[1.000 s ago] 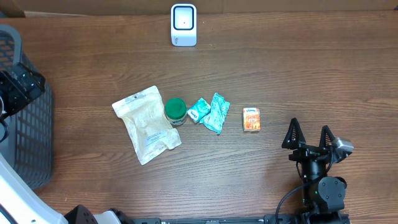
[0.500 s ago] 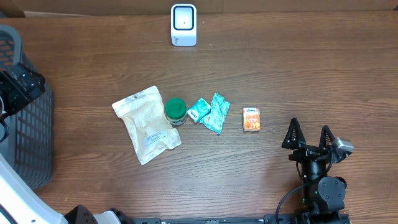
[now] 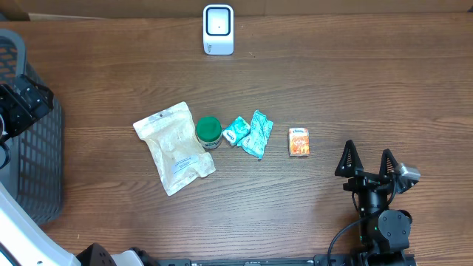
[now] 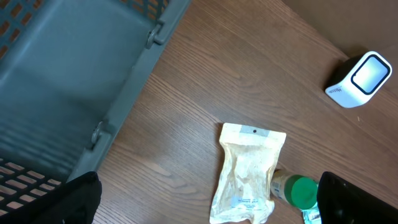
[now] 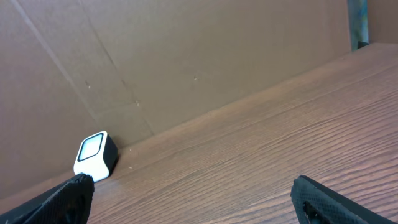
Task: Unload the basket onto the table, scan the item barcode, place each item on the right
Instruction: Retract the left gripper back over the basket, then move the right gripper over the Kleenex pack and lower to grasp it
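A small orange box [image 3: 298,142] lies flat at the middle of the table [image 3: 355,81], beside teal packets [image 3: 250,133], a green-capped bottle [image 3: 208,131] and a pale pouch [image 3: 174,148]. The white scanner [image 3: 218,29] stands at the far edge. The right claw [image 3: 367,150], by the near edge, gapes wide and empty; so does the left claw [image 3: 22,103], over the basket [image 3: 37,185] at the left edge.

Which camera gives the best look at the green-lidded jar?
Overhead: the green-lidded jar shows whole, between the pouch and the teal packets. The left wrist view catches it near the bottom edge. The right wrist view misses it.
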You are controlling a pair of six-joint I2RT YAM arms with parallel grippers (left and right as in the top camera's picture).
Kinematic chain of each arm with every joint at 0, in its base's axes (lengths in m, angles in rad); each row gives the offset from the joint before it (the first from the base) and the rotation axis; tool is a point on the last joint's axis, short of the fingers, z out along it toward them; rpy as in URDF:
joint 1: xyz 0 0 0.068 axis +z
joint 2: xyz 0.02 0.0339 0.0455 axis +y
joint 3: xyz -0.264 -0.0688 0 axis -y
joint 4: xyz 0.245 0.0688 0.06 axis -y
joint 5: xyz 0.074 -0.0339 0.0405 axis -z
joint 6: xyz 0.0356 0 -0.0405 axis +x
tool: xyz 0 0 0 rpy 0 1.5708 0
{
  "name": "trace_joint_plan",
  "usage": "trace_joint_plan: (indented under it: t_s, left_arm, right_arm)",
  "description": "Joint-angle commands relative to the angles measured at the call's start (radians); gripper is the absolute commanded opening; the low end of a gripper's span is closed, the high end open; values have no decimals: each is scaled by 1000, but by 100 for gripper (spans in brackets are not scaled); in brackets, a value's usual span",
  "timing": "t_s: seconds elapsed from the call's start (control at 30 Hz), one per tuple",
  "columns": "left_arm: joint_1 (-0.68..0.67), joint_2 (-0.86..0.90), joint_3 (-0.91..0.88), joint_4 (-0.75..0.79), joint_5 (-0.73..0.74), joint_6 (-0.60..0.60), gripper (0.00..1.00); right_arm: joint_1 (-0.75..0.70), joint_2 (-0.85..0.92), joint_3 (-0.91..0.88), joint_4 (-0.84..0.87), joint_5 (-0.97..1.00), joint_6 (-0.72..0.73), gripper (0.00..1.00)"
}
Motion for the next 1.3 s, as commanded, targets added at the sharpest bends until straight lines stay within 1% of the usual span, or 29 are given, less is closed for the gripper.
trace_joint_plan:
  t_s: [0.0, 0.07, 0.17, 0.23, 0.33, 0.37, 0.47, 0.57, 0.7, 0.87, 1.03, 1.13, 1.27]
  left_arm:
    - [3, 5, 9, 2, -9, -10, 99]
    - [3, 5, 9, 2, -9, -10, 100]
    - [3, 5, 9, 1, -9, -10, 100]
    - [3, 5, 9, 2, -9, -10, 100]
    - [3, 5, 9, 1, -9, -10, 100]
    - [3, 5, 9, 1, -9, -10, 100]
    - [3, 5, 9, 1, -9, -10, 100]
    - [3, 5, 9, 1, -9, -10, 100]
    - [3, 5, 9, 2, -9, -10, 100]
    - [3, 5, 9, 1, -9, -10, 100]
    - [3, 5, 9, 1, -9, -10, 100]
    - [3, 5, 9, 1, -9, -10, 100]
    - [3, 5, 9, 1, -9, -10, 100]
  right_arm:
    - [8, -9, -11, 6, 14, -8, 100]
    - [7, -9, -10, 9, 42, -6, 100]
    - [8, -9, -10, 29, 2, 11, 100]
    - [8, -9, -10, 32, -81, 11, 100]
    - [8, -8, -5, 29, -277, 11, 100]
    - [8, -8, -1, 23, -315, 11, 100]
    - [8, 1, 35, -37, -382, 11, 100]
    - [7, 34, 113, -133, -431, 11, 100]
    - [7, 132, 274, -273, -484, 6, 100]
    - [7, 332, 525, -479, -577, -5, 100]
    - [8, 525, 730, -680, -660, -3, 100]
    - [8, 591, 780, -702, -750, 4, 100]
    - [7, 637, 781, -699, -763, 5, 100]
